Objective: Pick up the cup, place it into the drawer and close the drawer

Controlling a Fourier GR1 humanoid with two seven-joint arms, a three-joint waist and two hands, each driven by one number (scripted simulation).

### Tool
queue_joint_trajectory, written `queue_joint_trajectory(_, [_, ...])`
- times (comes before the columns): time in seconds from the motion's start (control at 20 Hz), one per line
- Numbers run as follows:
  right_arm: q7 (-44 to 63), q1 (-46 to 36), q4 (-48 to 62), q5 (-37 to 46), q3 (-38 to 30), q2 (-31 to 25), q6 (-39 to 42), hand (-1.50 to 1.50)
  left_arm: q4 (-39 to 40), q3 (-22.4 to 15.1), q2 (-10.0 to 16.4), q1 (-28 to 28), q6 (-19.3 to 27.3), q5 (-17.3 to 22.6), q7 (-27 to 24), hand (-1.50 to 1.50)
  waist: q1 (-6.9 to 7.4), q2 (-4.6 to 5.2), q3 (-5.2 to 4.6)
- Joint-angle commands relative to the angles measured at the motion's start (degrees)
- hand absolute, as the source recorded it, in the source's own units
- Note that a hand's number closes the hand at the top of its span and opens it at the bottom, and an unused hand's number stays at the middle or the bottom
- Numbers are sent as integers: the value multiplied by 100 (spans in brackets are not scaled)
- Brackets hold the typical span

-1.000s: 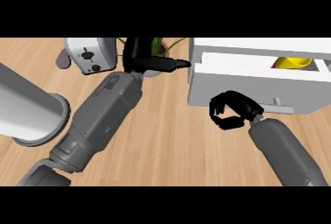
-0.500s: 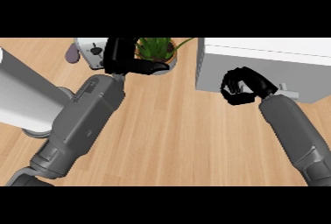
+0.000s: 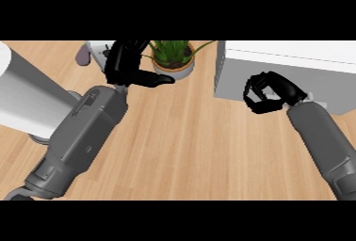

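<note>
Since a second ago the drawer [image 3: 285, 70] is no longer standing open: its white front is now sitting flush with the box, and the yellow thing that was showing inside it is out of sight. So the cup is not showing anywhere on the counter [image 3: 195, 141].

The right hand [image 3: 268, 92] is hanging against the drawer's white front, at its lower left corner, with fingers and thumb curling into a tight ring – nothing is showing inside that ring. Whether it is touching the front cannot be told.

The left hand [image 3: 125, 61] is reaching far up the counter with its fingers lying straight and its thumb sticking out toward the pot [image 3: 173, 71] of a green plant [image 3: 170, 51] – holding nothing. A white cylinder [image 3: 24, 99] is standing at the left edge.
</note>
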Motion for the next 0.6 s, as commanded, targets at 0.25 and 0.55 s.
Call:
queue_joint_trajectory(0.25, [423,-904,84,-200,-597,-742,-195,150,-104,-53,68,259,-222,47,105,-150,338,193,-36])
queue_joint_trajectory(0.55, [612,-823,-124,-348,-663,-787,-20,150,-167,-67,161,418,-299,43,122,-150,401,164,-43])
